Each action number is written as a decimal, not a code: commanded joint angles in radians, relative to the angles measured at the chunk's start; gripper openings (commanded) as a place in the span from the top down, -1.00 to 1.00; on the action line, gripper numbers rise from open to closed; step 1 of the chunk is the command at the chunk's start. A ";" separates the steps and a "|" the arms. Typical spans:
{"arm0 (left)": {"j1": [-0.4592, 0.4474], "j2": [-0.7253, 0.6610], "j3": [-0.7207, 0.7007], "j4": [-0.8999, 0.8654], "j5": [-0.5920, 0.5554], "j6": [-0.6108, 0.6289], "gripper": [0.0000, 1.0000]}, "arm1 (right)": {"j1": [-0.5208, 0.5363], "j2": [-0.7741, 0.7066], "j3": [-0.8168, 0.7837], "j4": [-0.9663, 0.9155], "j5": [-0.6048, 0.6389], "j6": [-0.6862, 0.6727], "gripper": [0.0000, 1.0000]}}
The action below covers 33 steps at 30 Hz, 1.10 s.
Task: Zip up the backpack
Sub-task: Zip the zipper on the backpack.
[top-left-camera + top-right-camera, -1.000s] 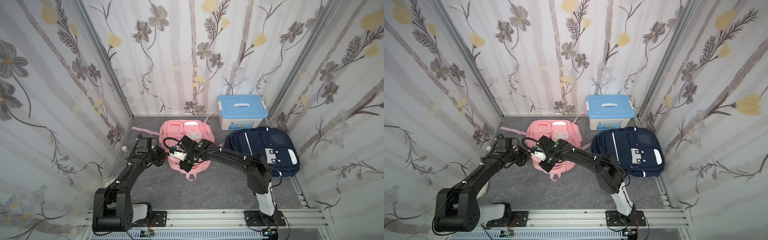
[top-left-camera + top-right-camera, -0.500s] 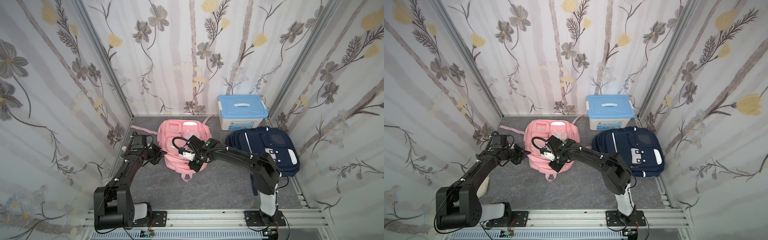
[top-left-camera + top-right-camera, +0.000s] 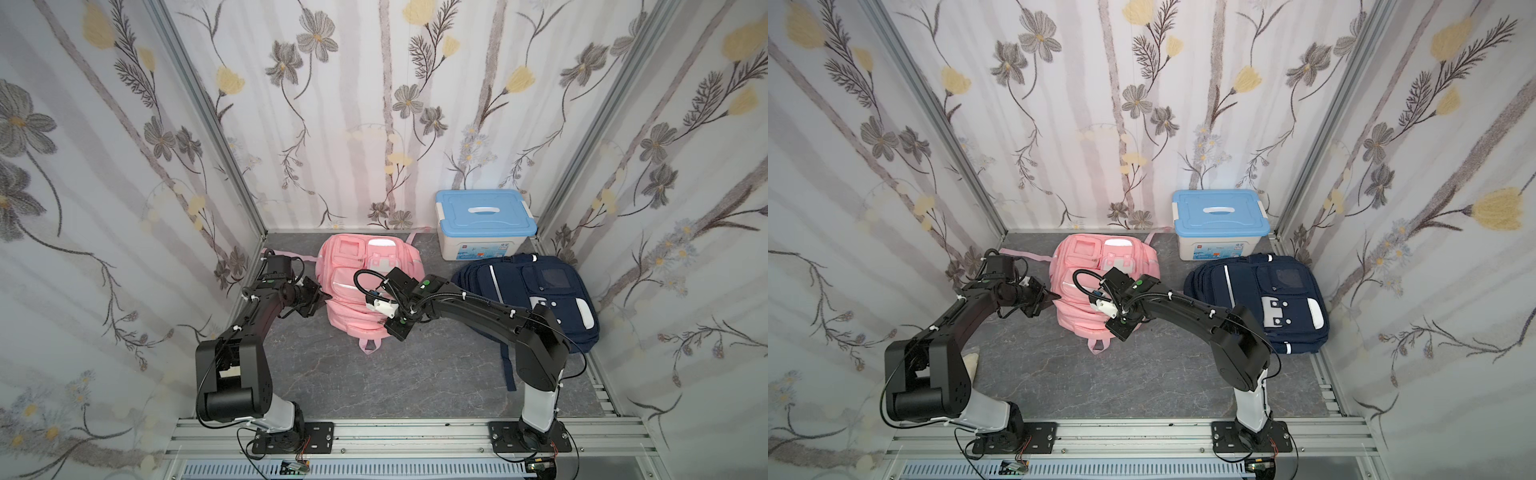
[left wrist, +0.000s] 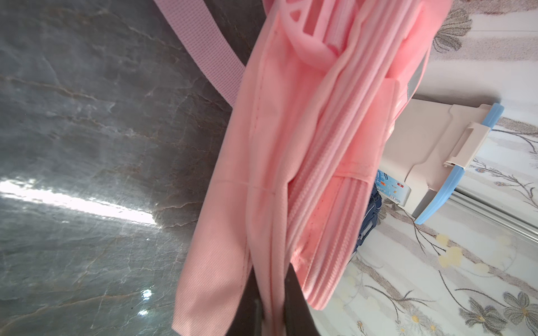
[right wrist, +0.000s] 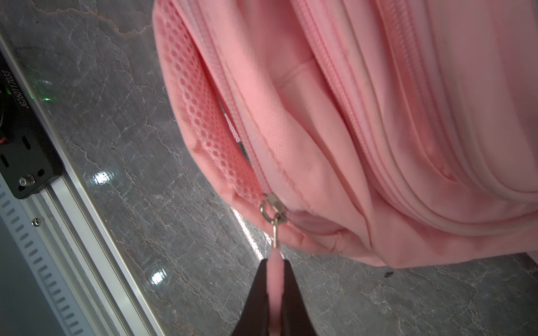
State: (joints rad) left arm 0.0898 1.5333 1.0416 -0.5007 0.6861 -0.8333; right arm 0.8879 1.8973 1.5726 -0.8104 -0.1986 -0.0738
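The pink backpack [image 3: 357, 274] [image 3: 1092, 266] lies on the grey floor between both arms. My left gripper [image 3: 323, 297] [image 3: 1055, 296] is at its left side, shut on a fold of pink fabric [image 4: 275, 302] beside a zipper line. At the backpack's near edge my right gripper [image 3: 391, 326] [image 3: 1116, 328] [image 5: 275, 270] is shut on the pink pull tab [image 5: 276, 259] of the metal zipper slider [image 5: 272, 203]. Beyond the slider the zipper gapes open next to the mesh panel [image 5: 203, 116].
A navy backpack [image 3: 536, 299] lies to the right, under my right arm. A white box with a blue lid [image 3: 484, 224] stands at the back right. A pink strap [image 3: 291, 255] trails behind my left wrist. Flowered walls close three sides, and the metal rail [image 3: 395, 432] runs along the front.
My right gripper has moved right along the backpack's near edge with the pull tab in it. My left gripper shifted back, still holding fabric, and the backpack turned slightly.
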 commanded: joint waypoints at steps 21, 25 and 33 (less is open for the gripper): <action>0.024 0.007 0.272 -0.284 -0.105 0.209 -0.11 | 0.071 0.156 0.295 -0.028 -0.025 0.136 1.00; 0.024 -0.088 0.239 -0.350 -0.075 0.151 -0.13 | 0.076 0.176 0.328 -0.023 0.002 0.160 1.00; 0.011 -0.370 -0.075 -0.301 -0.032 -0.055 -0.11 | 0.079 0.222 0.388 -0.003 0.005 0.195 1.00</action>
State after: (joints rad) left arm 0.1074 1.2091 1.0187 -0.7971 0.6277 -0.7982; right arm 0.9630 2.1105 1.9350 -0.8536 -0.1890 0.0948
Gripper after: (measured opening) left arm 0.556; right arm 0.083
